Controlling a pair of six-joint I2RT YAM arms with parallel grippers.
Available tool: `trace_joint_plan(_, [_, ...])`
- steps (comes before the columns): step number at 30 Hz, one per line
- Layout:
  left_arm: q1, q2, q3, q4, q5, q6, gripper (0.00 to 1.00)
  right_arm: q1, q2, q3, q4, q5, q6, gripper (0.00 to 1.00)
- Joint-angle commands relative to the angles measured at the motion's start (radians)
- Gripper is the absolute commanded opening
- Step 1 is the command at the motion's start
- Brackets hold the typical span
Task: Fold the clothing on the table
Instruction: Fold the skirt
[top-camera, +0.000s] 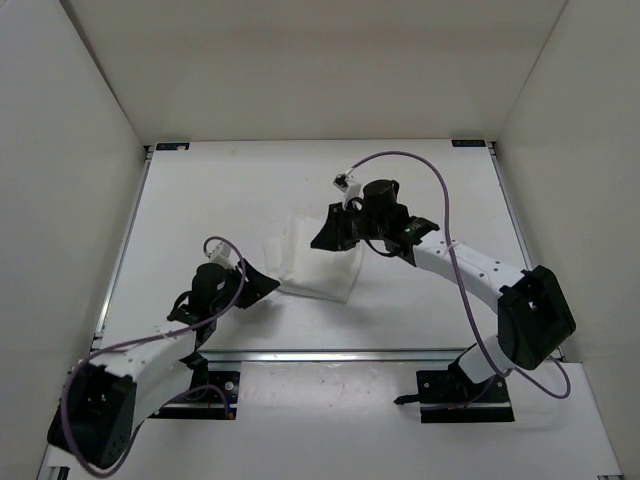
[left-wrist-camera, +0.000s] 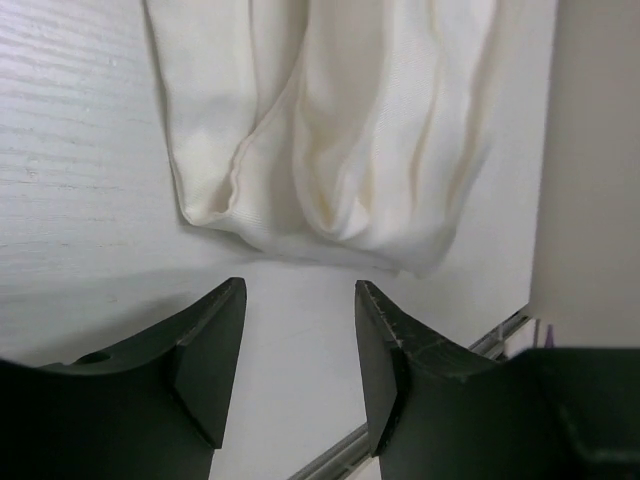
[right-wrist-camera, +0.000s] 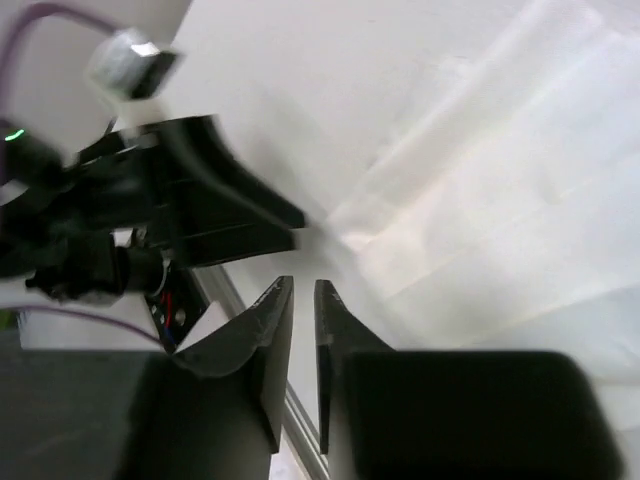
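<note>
Left gripper (left-wrist-camera: 300, 290), nearest our lens in its wrist view: jaws parted, nothing between them, bare tabletop (top-camera: 200, 200) under the gap. The clothing (left-wrist-camera: 340, 130) begins just past the fingertips, toward 12 o'clock, not touching them.

Right gripper (right-wrist-camera: 302, 288): jaws drawn nearly together with only a thin slit between, and we see nothing in it. It hangs well above the table by the garment's edge, with the cloth running off toward 2 o'clock in that view.

From overhead, the clothing (top-camera: 315, 265) lies a little toward 6 o'clock of the tabletop's middle. The left gripper sits at its 8 o'clock edge and the right gripper over its 12 o'clock edge.

Progress, in our judgement: well along. The garment lies as a compact, roughly four-sided bundle with stacked layers and a rounded doubled edge showing, and neither gripper holds it. The near corner looks soft and uneven. One more fold or a squaring-up may remain; we cannot tell whether the layers line up underneath.

Count: one garment, one tabletop, two arms, two grippers, both empty.
</note>
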Motion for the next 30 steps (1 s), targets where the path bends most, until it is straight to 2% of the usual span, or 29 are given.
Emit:
trace_joint_plan(1, [0.032, -0.173, -0.008, -0.13, -0.048, -0.028, 0.59, -0.028, 0.05, -0.01, 0.045, 0.004, 0.002, 0.09])
trace_joint_plan(3, [0.079, -0.277, 0.007, -0.211, -0.051, -0.009, 0.59, -0.019, 0.096, 0.008, 0.062, 0.01, 0.0, 0.0])
trace_joint_plan(7, [0.124, -0.362, 0.084, -0.366, -0.054, 0.045, 0.6, 0.026, 0.26, 0.123, 0.053, 0.029, -0.019, 0.0])
trace_joint_plan(11, [0.127, -0.394, 0.131, -0.423, -0.067, 0.068, 0.61, 0.08, 0.435, 0.206, -0.013, 0.029, -0.024, 0.0])
trace_joint_plan(14, [0.13, -0.417, 0.158, -0.449, -0.074, 0.071, 0.62, 0.139, 0.504, 0.26, -0.089, 0.082, -0.033, 0.0])
trace_joint_plan(19, [0.142, -0.416, 0.179, -0.465, -0.073, 0.084, 0.62, 0.153, 0.561, 0.281, -0.184, 0.15, -0.055, 0.0])
trace_joint_plan(22, [0.135, -0.405, 0.176, -0.457, -0.068, 0.088, 0.64, 0.176, 0.595, 0.33, -0.31, 0.32, -0.118, 0.0])
trace_joint_plan(24, [0.136, -0.394, 0.173, -0.446, -0.042, 0.093, 0.65, 0.179, 0.613, 0.354, -0.356, 0.366, -0.154, 0.0])
trace_joint_plan(28, [0.139, -0.345, 0.213, -0.462, 0.004, 0.146, 0.68, 0.172, 0.526, 0.337, -0.315, 0.308, -0.243, 0.0])
trace_joint_plan(30, [0.15, -0.321, 0.263, -0.501, 0.015, 0.182, 0.78, 0.17, 0.437, 0.331, -0.298, 0.256, -0.289, 0.0])
